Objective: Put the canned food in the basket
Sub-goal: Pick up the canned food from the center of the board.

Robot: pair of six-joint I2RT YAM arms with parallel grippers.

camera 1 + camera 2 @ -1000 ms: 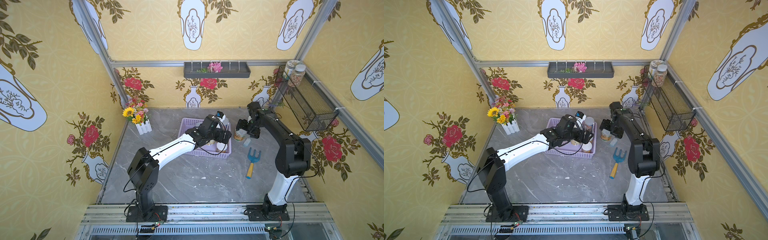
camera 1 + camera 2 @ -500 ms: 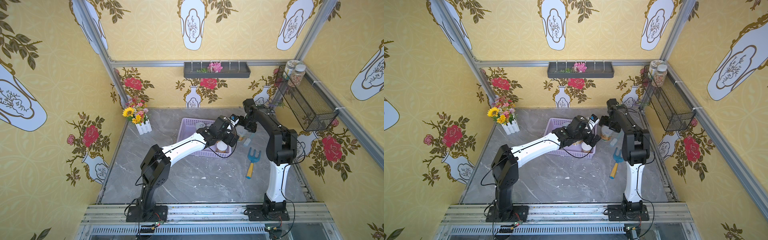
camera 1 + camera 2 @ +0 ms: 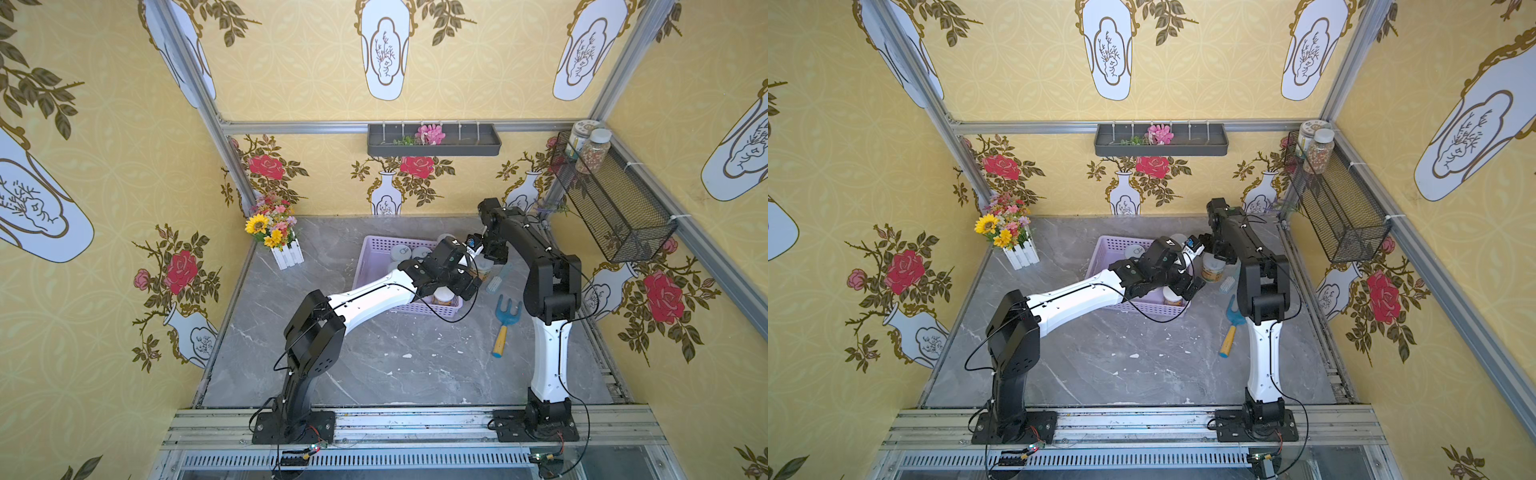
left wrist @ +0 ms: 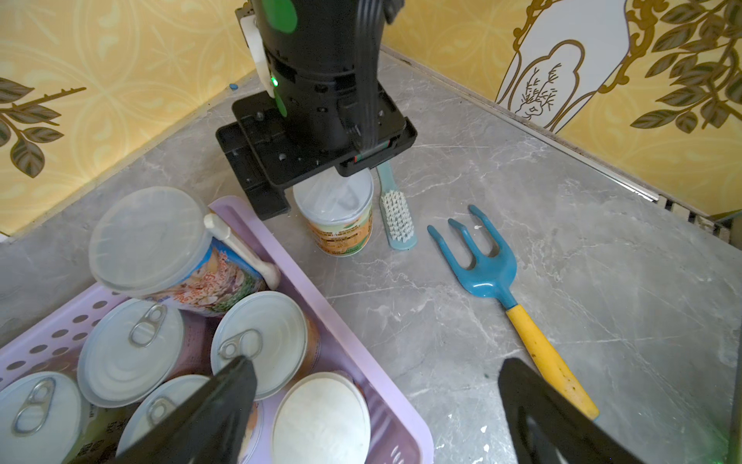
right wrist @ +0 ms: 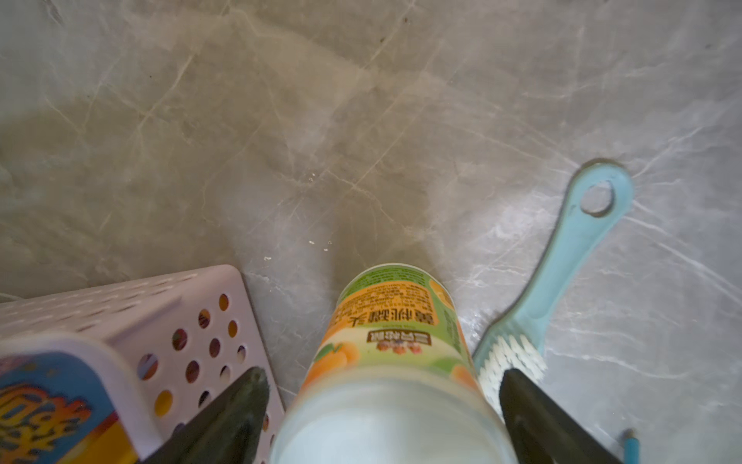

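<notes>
Right gripper (image 5: 381, 379) straddles the orange-and-green labelled tin (image 5: 385, 321) beside the lilac perforated plastic basket (image 5: 192, 305), fingers (image 5: 237, 413) open to clamp; left gripper (image 4: 375, 361) open, empty

Was walled on three sides in yellow wallpaper (image 3: 299, 75) printed with white vases, red roses and dark leaves. Had aluminium posts (image 3: 623, 62) at the back corners, a dark grey tray (image 3: 432, 149) on the back wall, a black wire-mesh basket (image 3: 615, 208) on a side wall. Was floored with a grey marble tabletop (image 3: 395, 374), evenly lit
</notes>
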